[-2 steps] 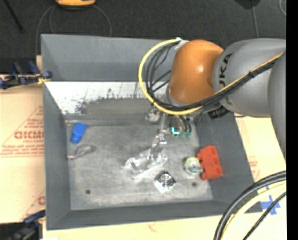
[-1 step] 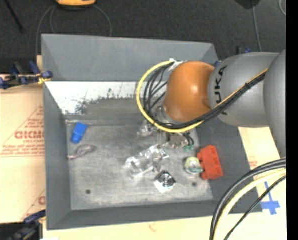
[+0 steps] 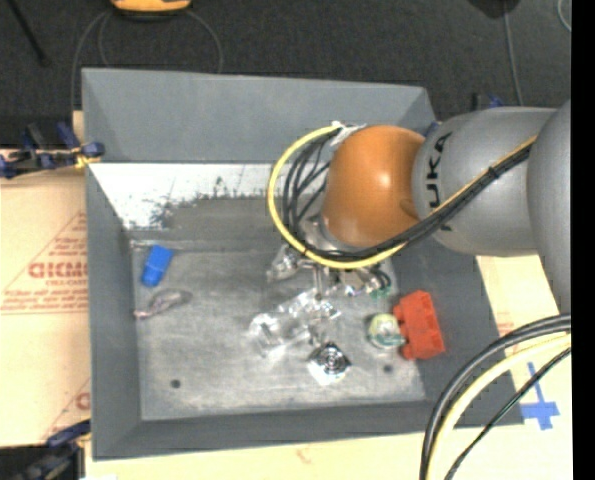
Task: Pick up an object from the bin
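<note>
Where the orange wrist cover point(image 3: 372, 183) hangs over the bin point(image 3: 247, 128), the gripper point(image 3: 322, 290) sits just left of the red block point(image 3: 420, 323), over a heap of clear bits point(image 3: 280, 326). Whether the claw is spread or pressed together, I cannot tell. A pale ball point(image 3: 382, 330) lies beside the red block, perhaps touching. A blue block point(image 3: 157, 265) lies far left of it.

arm point(image 3: 487, 183) from right, end effector point(image 3: 320, 286) pointing down
</note>
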`<act>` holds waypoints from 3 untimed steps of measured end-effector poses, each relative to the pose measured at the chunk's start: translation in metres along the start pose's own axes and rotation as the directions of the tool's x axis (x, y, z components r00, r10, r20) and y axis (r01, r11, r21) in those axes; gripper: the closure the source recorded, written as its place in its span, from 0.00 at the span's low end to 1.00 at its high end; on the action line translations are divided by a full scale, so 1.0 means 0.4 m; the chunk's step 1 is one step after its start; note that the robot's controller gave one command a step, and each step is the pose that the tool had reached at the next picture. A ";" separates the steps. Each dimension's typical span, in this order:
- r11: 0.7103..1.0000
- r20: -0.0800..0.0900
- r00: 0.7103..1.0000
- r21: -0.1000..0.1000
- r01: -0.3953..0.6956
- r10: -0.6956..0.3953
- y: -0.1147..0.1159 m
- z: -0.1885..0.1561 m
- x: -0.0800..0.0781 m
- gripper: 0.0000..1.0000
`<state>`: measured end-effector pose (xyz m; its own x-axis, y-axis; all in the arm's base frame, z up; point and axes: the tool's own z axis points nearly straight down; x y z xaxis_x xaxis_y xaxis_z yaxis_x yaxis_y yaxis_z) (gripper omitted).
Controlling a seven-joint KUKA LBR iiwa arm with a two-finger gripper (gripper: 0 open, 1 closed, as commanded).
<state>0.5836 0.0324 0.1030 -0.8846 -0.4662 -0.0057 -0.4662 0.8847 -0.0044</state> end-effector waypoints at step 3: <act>0.992 0.000 0.992 -0.003 0.126 -0.126 -0.018 0.067 0.019 0.00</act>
<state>0.5806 0.0225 0.0760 -0.8186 -0.5744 -0.0056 -0.5744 0.8186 -0.0016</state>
